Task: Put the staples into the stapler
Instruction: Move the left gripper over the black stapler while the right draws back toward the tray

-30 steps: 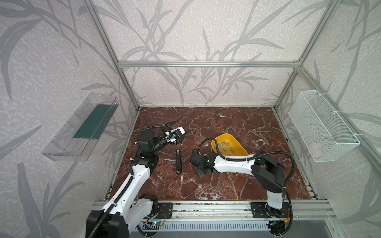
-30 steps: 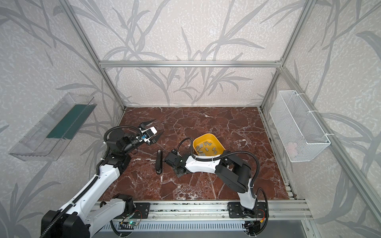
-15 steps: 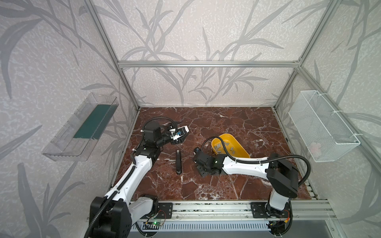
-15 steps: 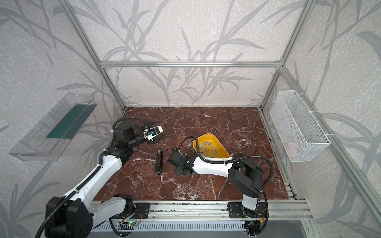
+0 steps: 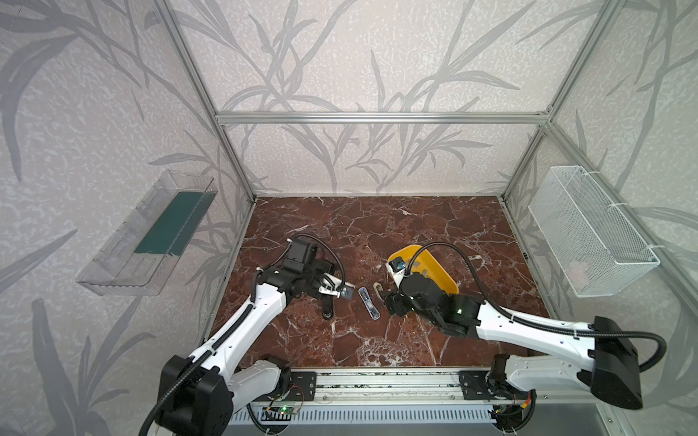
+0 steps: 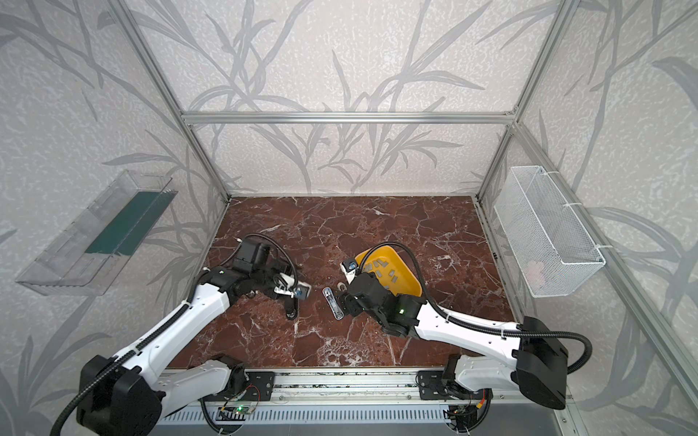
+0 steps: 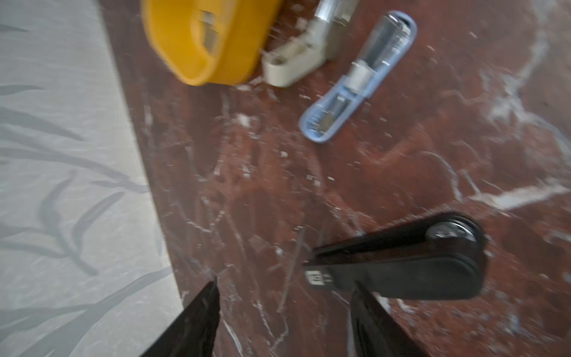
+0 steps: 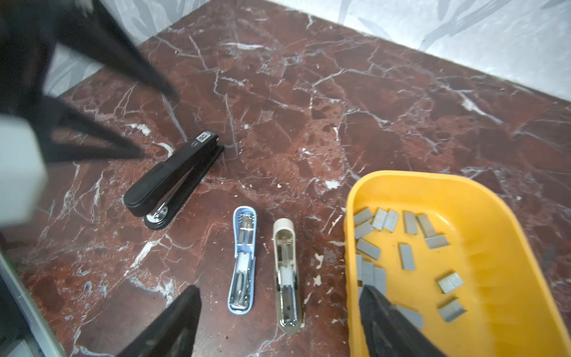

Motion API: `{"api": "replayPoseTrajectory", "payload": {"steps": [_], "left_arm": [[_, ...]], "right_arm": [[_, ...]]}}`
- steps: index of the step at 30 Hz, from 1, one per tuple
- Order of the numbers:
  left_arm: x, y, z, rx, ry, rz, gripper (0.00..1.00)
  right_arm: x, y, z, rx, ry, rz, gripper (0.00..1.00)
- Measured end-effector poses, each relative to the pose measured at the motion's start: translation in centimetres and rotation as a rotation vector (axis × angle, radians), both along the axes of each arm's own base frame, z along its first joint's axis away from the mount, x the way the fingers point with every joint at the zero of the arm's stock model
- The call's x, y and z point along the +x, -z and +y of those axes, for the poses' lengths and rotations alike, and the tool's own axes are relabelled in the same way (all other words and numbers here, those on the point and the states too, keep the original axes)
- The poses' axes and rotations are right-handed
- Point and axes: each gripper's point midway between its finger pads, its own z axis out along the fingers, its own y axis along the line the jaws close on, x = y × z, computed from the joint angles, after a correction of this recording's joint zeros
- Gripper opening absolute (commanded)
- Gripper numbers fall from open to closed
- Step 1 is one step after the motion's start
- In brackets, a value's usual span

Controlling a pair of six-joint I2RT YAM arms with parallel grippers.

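Nothing here can be read with certainty. The long black plastic stapler carries a small white label on top of its squared-off end, printed with dark characters. In both wrist views the characters on this label are too blurred and small to make out.

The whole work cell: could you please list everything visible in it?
marble-patterned tabletop: one, reddish-brown, cell floor
large black plastic stapler: one, black, left of the small staplers
small opened blue plastic stapler: one, pale blue, mid-table
small opened beige plastic stapler: one, beige, between the blue one and the tray
yellow plastic tray: one, yellow, right of the staplers
flat metal staple strips: about fifteen, grey, inside tray
clear plastic bin: one, transparent, green liner, left wall
wire mesh basket: one, white, right wall
left gripper: one, black, open, by black stapler
right gripper: one, black, open, by beige stapler
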Motion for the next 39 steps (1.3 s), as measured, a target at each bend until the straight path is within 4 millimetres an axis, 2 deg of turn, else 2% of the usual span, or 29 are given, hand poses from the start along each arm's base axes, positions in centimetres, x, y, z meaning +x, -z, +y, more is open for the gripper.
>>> {"api": "replayPoseTrajectory", "payload": {"steps": [2,7,13,18,24,34,39], "left_arm": [[-1.1,1.7,0.7,0.070,0.029,0.023,0.69],[-1.1,1.5,1.3,0.167,0.102,-0.064,0.71],[-2.5,3.2,1.1,0.266,0.205,-0.064,0.70],[-2.3,3.7,1.1,0.319,0.239,-0.075,0.70],[-2.0,5.2,1.7,0.386,0.249,-0.041,0.68],[-1.9,4.9,2.1,0.406,0.244,-0.055,0.70],[-2.2,5.6,1.6,0.409,0.268,-0.036,0.67]], "right_arm": [[0.2,-0.7,-0.7,0.025,0.014,-0.028,0.83],[0.2,-0.8,-0.7,0.033,0.010,-0.042,0.83],[0.5,0.7,-0.2,-0.007,0.009,-0.018,0.83],[0.5,1.2,-0.2,-0.020,0.009,-0.007,0.83],[0.5,1.1,-0.1,-0.015,0.009,-0.005,0.84],[0.3,1.0,0.2,-0.001,-0.002,0.007,0.84],[0.3,1.0,0.3,0.002,-0.003,0.010,0.84]]}}
